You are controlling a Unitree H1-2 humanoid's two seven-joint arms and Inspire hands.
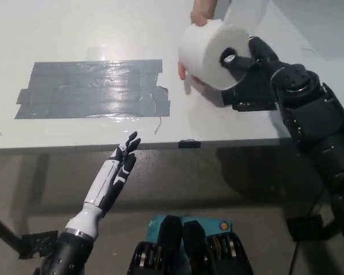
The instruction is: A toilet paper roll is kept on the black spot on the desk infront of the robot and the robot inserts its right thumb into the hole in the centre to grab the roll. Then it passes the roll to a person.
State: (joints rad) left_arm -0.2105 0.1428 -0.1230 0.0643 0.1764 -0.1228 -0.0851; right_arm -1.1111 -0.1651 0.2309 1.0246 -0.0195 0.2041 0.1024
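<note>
Head view, and the toilet roll (209, 52) is up in the air, well clear of the bench, its core hole turned toward the camera. The black right hand (253, 56) is carrying it, thumb pushed into that hole, but the grasp is being released. Right behind and under the roll, a person's hand (198, 23) reaches in from the far side; fingertips show at the roll's left edge and it seems to be touching the paper, though how firm that hold is cannot be told from here.

So this reads as the handover step: the pick-up is done and the pass is under way. The next move, by my reckoning, calls for the person to get a proper hold, then the thumb to slide straight back out along the core without dragging the roll sideways. Pull away too soon and the roll could drop onto the bench.

Beneath the black hand sits the black spot (253, 94), now bare. The white left hand (119, 167) rests low in front of the bench edge, fingers spread, holding nothing.

The bench (74, 28) is white and glossy, with a broad patch of grey tape (92, 89) on its left half. Below the edge, a plain grey floor (229, 189).
</note>
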